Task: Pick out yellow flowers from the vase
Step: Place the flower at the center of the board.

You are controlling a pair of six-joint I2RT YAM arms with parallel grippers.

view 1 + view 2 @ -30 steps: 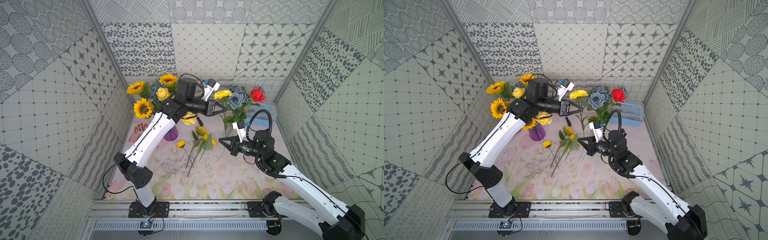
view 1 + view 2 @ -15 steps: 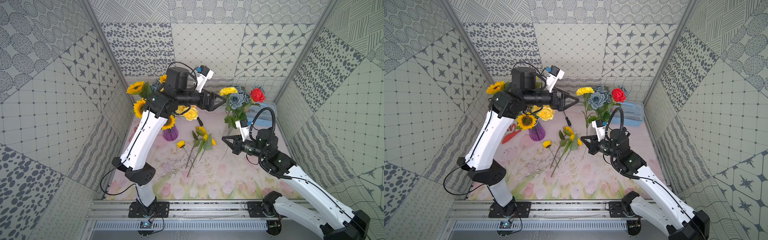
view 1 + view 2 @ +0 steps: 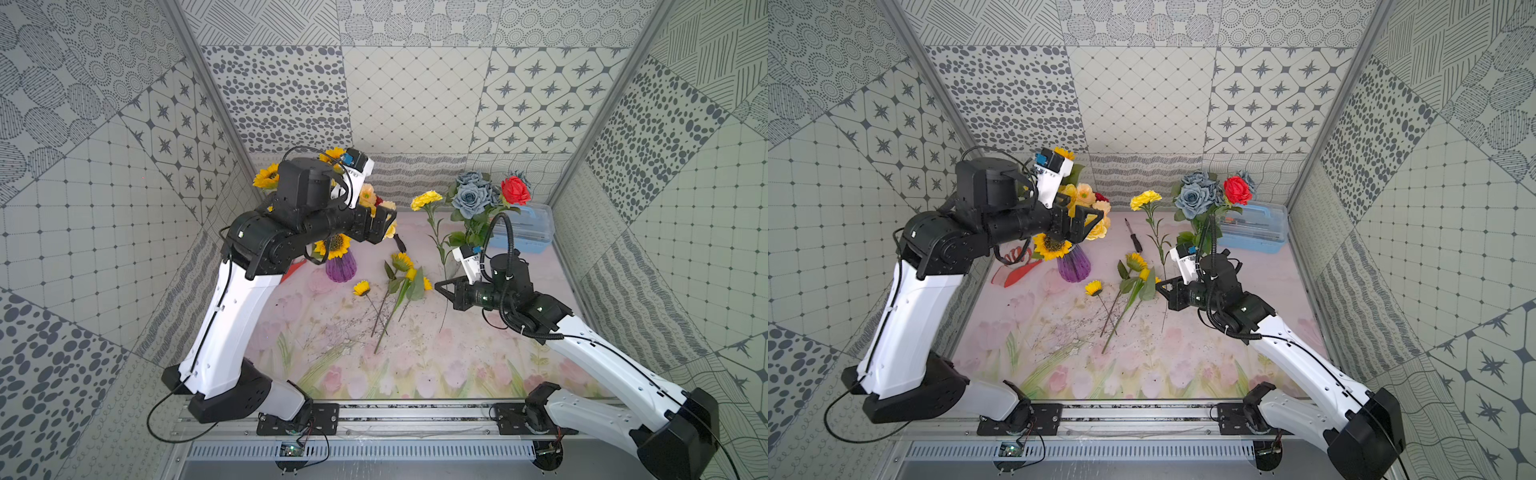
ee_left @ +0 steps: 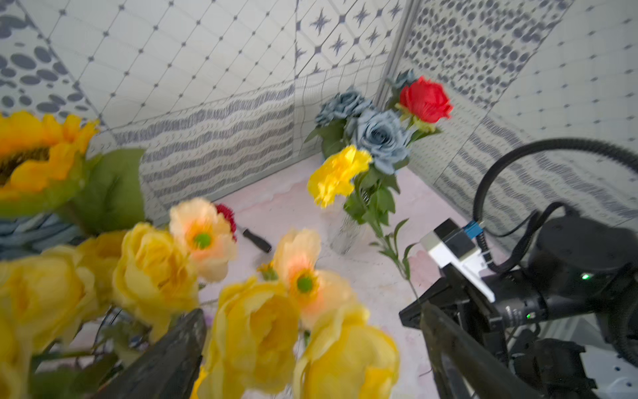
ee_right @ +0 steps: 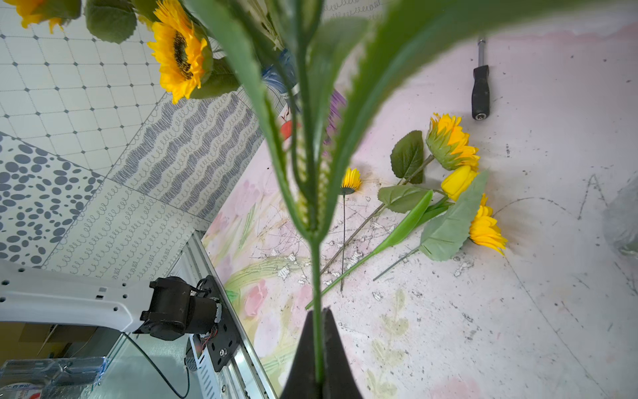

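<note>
Fingers of the left gripper splayed wide, empty, poised among the yellow roses atop the purple vase, toward the far left corner of the desk. Likely best: sink past the blooms, close on one bare stem rather than petals, stay off the peach poppies, then draw straight up along the vase's axis.

Mid-desk, picked sunflowers and a yellow tulip lying flat, heads toward the far edge, stems toward the near edge.

Further right, right gripper clamped tight on the lower stem of the yellow carnation, held clear of the desk. Long axis close to upright, bloom topmost and leaning toward the far edge, stem tail hanging below the jaws. For laying down: tip the bloom toward the far edge, match the pile's line, release low.
</note>
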